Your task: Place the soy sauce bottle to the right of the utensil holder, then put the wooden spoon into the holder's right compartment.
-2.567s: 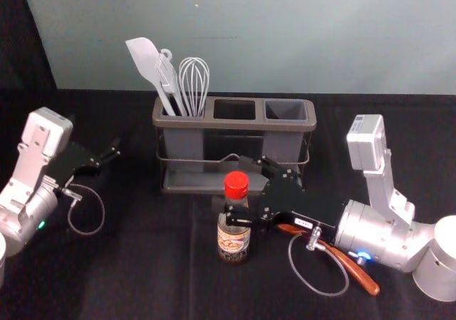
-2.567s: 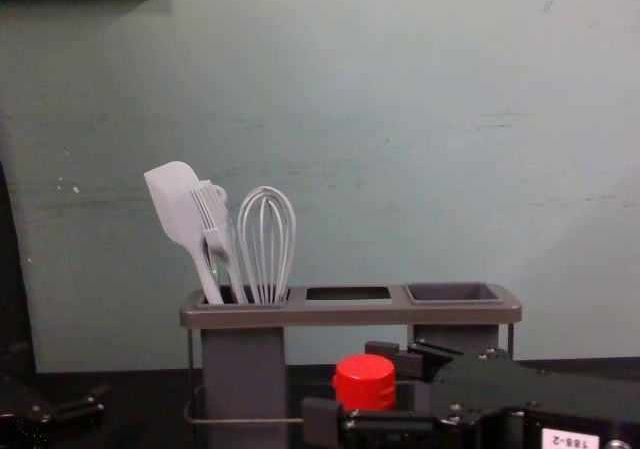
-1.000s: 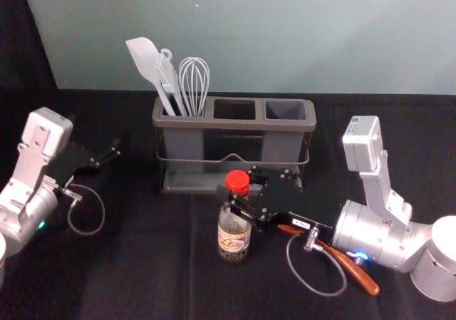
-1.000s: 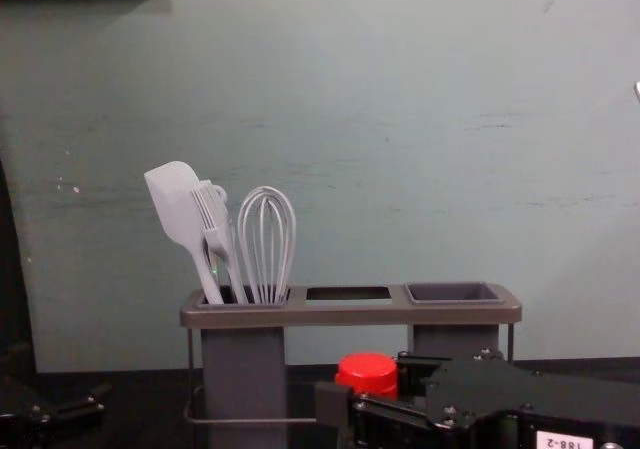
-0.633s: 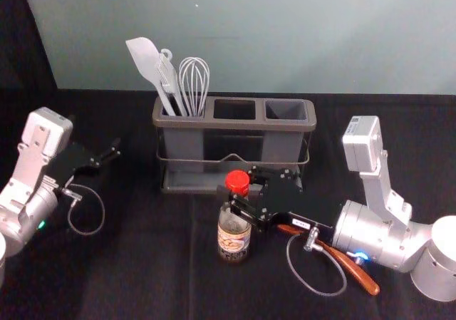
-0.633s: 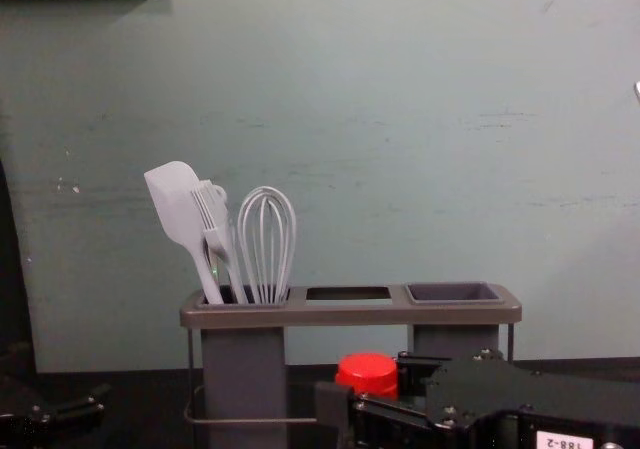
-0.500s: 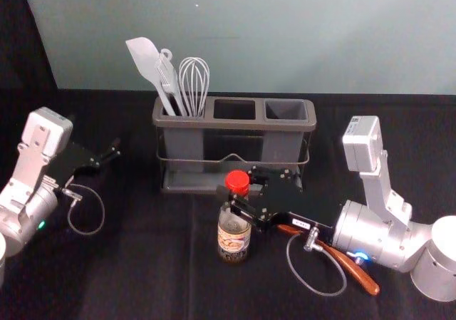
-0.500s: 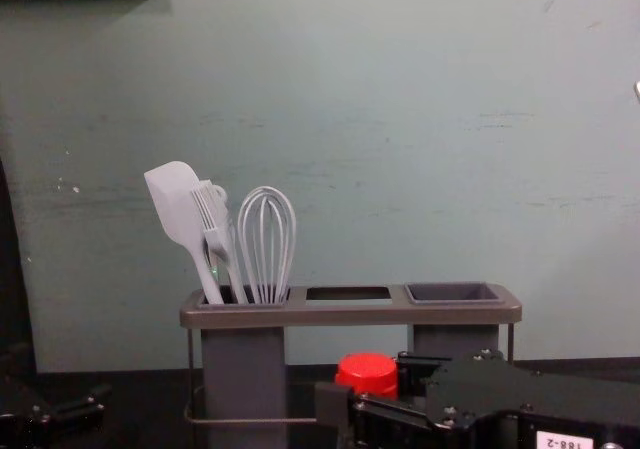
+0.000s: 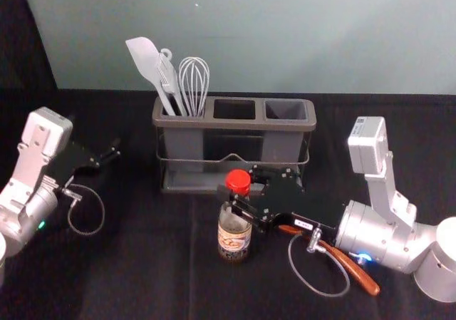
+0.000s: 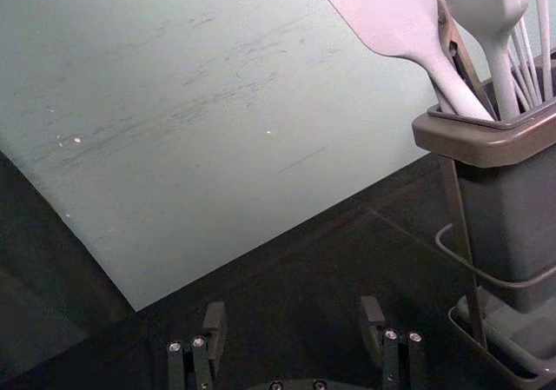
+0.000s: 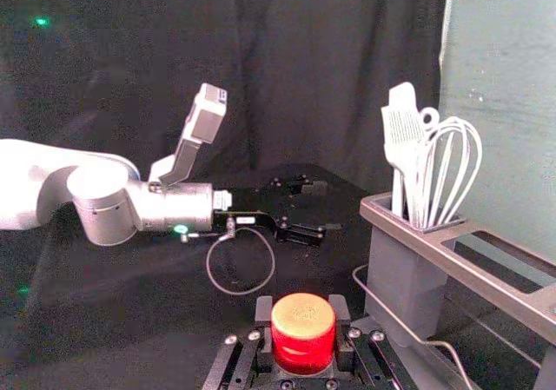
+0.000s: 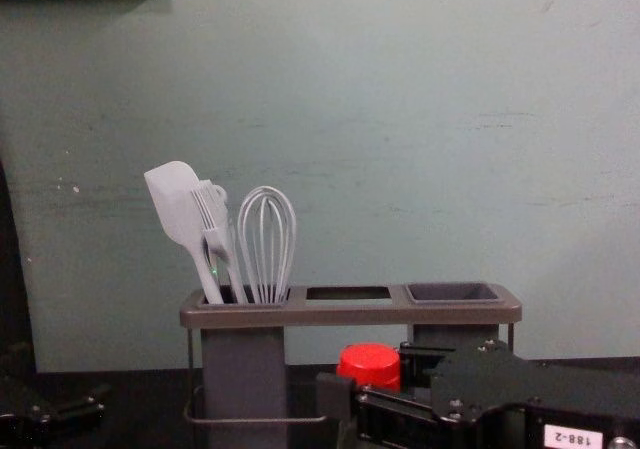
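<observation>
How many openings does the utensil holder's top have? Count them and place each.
3: the left opening, where the whisk stands with other utensils; the middle opening, beside it; the right opening, at the right end of the utensil holder. None looks hidden.

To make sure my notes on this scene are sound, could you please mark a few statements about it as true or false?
1. The right tool is closed around the bottle by its red cap. True.
2. The bottle already stands to the right of the holder. False: it is in front of it.
3. The wooden spoon is partly hidden by the right arm in the head view. True.
4. The whisk is in the holder's right compartment. False: it is in the left one.
5. The left tool is open. True.
</observation>
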You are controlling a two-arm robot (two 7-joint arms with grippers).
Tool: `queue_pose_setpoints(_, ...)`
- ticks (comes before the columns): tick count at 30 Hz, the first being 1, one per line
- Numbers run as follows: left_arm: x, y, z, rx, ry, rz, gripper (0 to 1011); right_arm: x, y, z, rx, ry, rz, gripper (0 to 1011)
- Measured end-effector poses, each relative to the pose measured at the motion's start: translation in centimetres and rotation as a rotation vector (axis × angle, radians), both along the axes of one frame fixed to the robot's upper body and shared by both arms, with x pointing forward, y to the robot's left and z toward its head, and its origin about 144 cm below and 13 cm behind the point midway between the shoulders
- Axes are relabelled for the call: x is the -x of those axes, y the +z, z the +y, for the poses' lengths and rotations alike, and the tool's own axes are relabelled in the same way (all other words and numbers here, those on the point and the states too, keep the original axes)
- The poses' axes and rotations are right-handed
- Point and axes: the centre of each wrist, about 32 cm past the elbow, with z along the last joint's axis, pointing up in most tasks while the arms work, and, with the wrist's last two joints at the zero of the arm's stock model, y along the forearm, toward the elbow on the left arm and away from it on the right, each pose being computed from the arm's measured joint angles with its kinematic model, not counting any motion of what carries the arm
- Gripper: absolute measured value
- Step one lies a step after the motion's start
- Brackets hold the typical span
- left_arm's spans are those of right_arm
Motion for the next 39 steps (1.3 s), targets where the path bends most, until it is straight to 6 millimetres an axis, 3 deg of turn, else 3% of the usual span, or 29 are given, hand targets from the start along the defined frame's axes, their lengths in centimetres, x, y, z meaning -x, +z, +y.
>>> queue_pose_setpoints(11, 0.0, 0.0, 0.0, 0.0, 0.0, 0.0, 1005, 0.8, 1.7, -0.4, -0.007, 0.001, -0.017, 382)
queue_pose_setpoints(21, 0.0, 0.0, 0.0, 0.0, 0.0, 0.0, 1005, 2.2, 3.2, -2.0, -0.016, 0.004, -0.041, 382)
queue_pose_setpoints(28, 0.0, 0.0, 0.0, 0.0, 0.0, 0.0, 1005, 3.7, 3.8, -4.3, -0.028, -0.018, -0.06, 382)
queue_pose_setpoints(39, 0.0, 0.0, 0.0, 0.0, 0.0, 0.0, 1005, 4.4, 4.5, -7.9, -0.014, -0.105, -0.083, 383)
